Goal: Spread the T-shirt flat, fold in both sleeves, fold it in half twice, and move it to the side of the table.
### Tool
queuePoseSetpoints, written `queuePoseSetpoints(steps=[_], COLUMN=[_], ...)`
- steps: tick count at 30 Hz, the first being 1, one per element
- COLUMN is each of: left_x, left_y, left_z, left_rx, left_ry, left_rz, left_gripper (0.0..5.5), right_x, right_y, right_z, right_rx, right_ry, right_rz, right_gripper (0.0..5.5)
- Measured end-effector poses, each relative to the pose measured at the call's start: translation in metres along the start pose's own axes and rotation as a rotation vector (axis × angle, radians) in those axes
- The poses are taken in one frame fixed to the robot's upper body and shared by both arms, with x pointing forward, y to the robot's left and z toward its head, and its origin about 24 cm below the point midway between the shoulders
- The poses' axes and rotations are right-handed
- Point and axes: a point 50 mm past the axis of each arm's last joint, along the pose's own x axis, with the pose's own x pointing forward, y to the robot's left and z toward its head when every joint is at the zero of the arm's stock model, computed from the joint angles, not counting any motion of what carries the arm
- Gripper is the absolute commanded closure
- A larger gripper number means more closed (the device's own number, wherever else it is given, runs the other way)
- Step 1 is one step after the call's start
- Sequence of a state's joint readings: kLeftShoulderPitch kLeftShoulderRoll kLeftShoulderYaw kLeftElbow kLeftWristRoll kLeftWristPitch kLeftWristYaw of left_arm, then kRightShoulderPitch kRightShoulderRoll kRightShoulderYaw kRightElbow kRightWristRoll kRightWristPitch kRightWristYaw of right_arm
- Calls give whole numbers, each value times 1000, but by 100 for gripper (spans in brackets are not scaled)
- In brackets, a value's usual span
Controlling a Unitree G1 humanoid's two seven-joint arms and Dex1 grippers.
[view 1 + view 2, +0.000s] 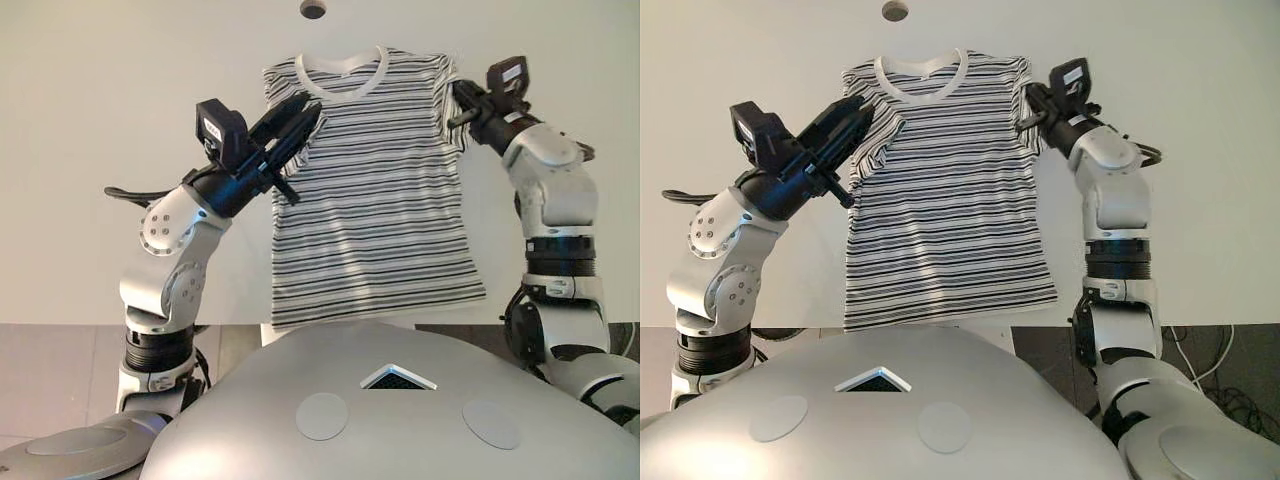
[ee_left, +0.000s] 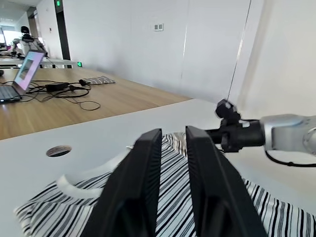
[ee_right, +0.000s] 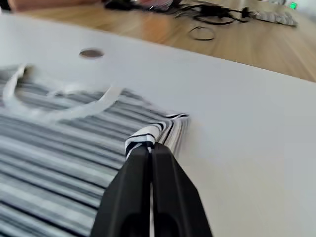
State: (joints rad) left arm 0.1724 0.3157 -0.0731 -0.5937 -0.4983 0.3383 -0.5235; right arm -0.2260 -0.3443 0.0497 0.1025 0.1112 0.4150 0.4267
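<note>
The striped T-shirt lies face-up on the white table, body spread smooth, collar at the far end and hem at the end nearest the robot. Over at the shirt's right sleeve, the right gripper has its two black fingers pressed tight together, and a small fold of the sleeve's striped edge is pinched between the tips, lifted just off the table beside the shirt's shoulder. On the other side of the shirt, the left gripper hangs over the left sleeve, which looks rumpled and drawn in toward the chest; its fingers stand a little apart, a narrow gap between them with stripes showing through, and nothing is held there. Just past the shirt's collar there is a round hole in the tabletop. Farther off beyond the collar end, a wooden desk carries an open laptop and a tangle of dark cables.
</note>
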Motion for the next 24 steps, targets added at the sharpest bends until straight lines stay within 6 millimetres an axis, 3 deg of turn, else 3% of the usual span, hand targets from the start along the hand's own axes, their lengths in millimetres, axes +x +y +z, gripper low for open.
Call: queuePoseSetpoints(steps=[6, 11, 13, 16, 20, 24], left_x=[2, 5, 5, 7, 5, -13], left_y=[-3, -6, -7, -8, -9, -3], left_z=[-2, -4, -5, -6, -10, -18], left_rx=[22, 23, 33, 45, 222, 435], left_ry=[8, 5, 13, 9, 23, 60], left_rz=[-2, -2, 3, 3, 22, 15], left_gripper=[460, 460, 460, 460, 460, 460], right_x=[14, 19, 20, 20, 17, -22], right_y=[45, 60, 62, 60, 55, 35], right_z=[0, -5, -5, -5, -5, 2], right_rx=[-209, -298, -311, -345, -335, -174], right_ry=[15, 35, 36, 27, 36, -41], right_rz=[129, 160, 164, 138, 129, 217], right_gripper=[548, 548, 548, 493, 489, 489])
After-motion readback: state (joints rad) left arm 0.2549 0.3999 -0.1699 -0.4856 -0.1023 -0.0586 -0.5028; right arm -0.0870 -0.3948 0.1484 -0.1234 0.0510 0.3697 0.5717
